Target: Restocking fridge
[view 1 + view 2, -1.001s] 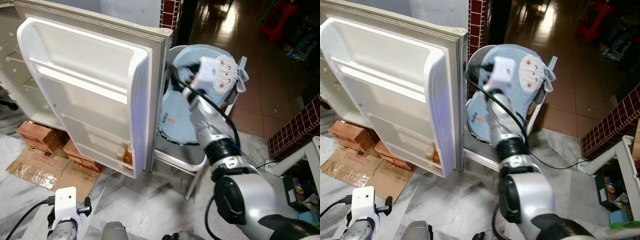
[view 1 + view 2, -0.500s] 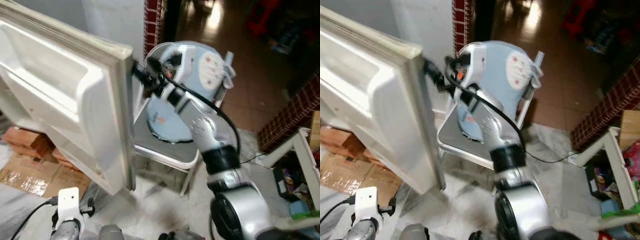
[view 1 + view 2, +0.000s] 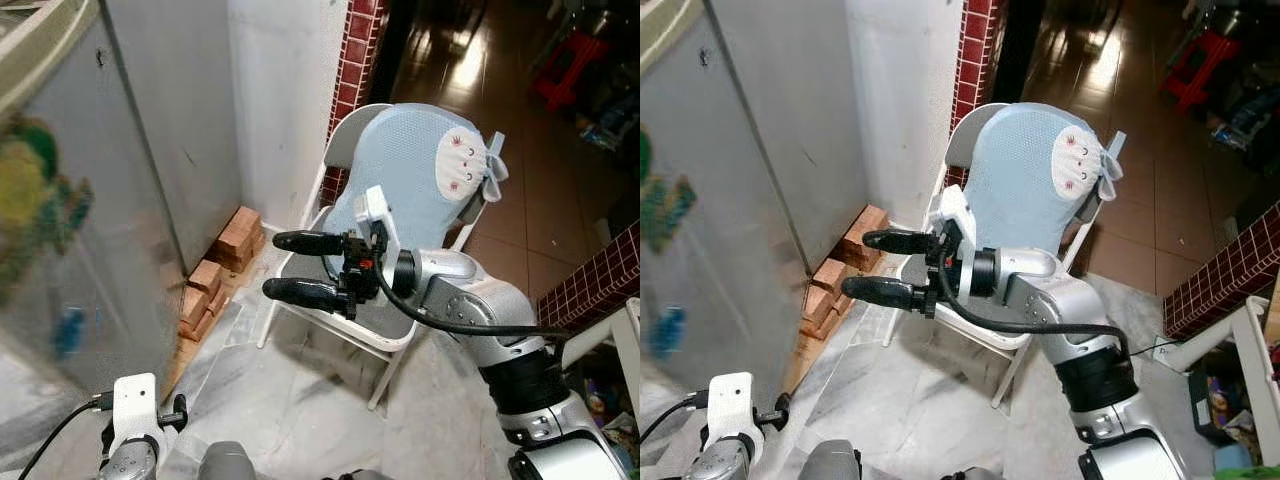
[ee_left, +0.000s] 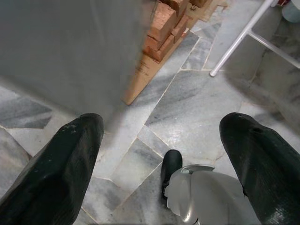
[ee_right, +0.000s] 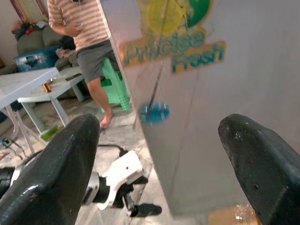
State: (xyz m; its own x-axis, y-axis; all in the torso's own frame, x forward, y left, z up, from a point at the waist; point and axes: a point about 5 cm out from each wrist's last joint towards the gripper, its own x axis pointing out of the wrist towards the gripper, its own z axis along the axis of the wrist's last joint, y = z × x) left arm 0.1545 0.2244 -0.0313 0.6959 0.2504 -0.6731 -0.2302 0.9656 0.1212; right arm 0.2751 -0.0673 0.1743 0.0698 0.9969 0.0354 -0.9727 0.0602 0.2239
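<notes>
The robot's right arm reaches out in front of its chest, elbow bent, the silver forearm running level and across toward its left side. The right gripper [image 3: 305, 266] hangs in the air at the end of it, its two long black fingers [image 3: 308, 241] spread well apart, side by side, with nothing between them. The left arm hangs low by the robot's side. The left gripper [image 4: 161, 154] points down, its two black fingers likewise spread wide and empty.
</notes>
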